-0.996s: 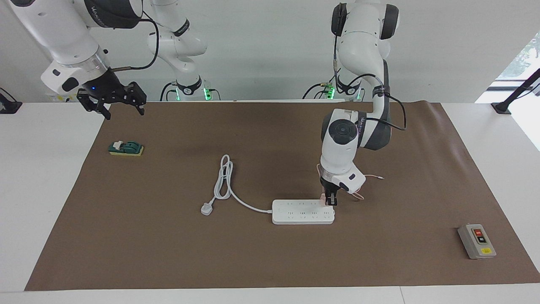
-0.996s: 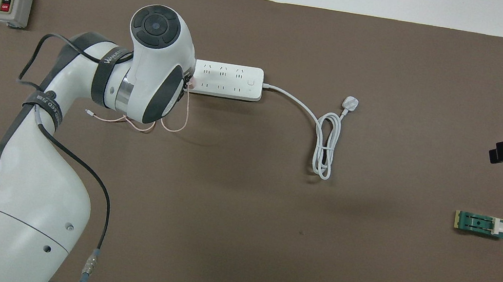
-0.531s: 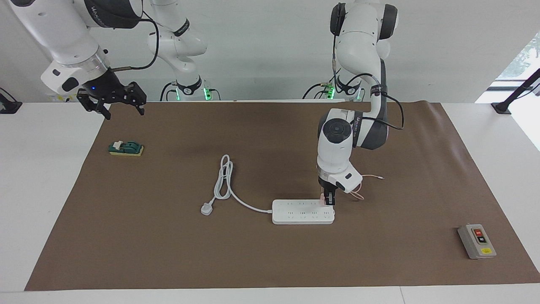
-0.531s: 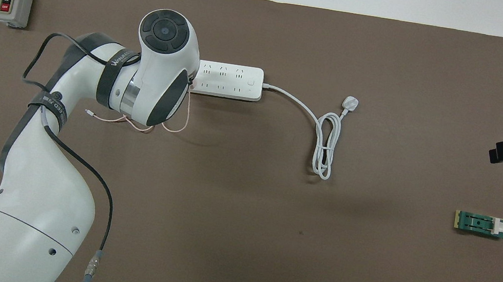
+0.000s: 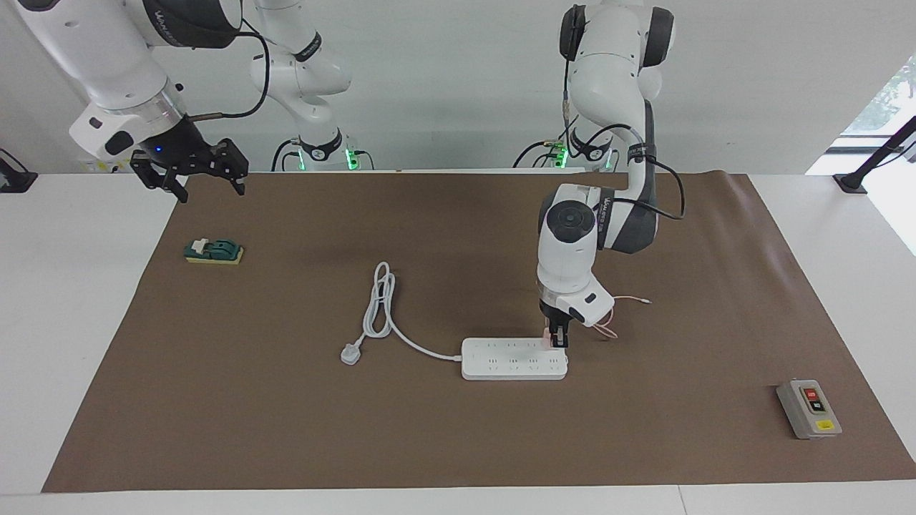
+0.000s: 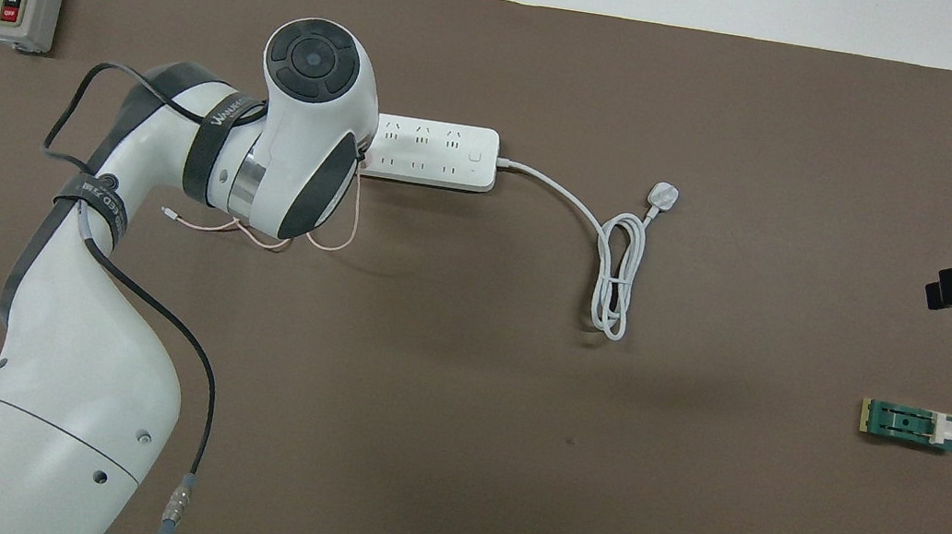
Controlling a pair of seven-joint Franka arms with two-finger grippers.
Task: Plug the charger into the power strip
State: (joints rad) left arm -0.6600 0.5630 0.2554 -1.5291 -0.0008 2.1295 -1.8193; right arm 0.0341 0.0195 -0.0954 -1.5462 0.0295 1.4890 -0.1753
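Note:
The white power strip lies flat in the middle of the brown mat. My left gripper points straight down over the strip's end toward the left arm's end of the table, shut on the small pink charger. The charger sits right at the strip's top face, on the row nearer to the robots; its prongs are hidden. Its thin pink cable trails on the mat nearer to the robots. My right gripper hangs open and waits over the mat's edge at the right arm's end.
The strip's thick white cord loops to a white plug on the mat. A grey box with red and black buttons sits at the left arm's end. A green switch block lies below the right gripper.
The left arm's wrist has shifted a little along the strip and stands more upright over its end; in the last half second it barely moved. The right arm has not moved.

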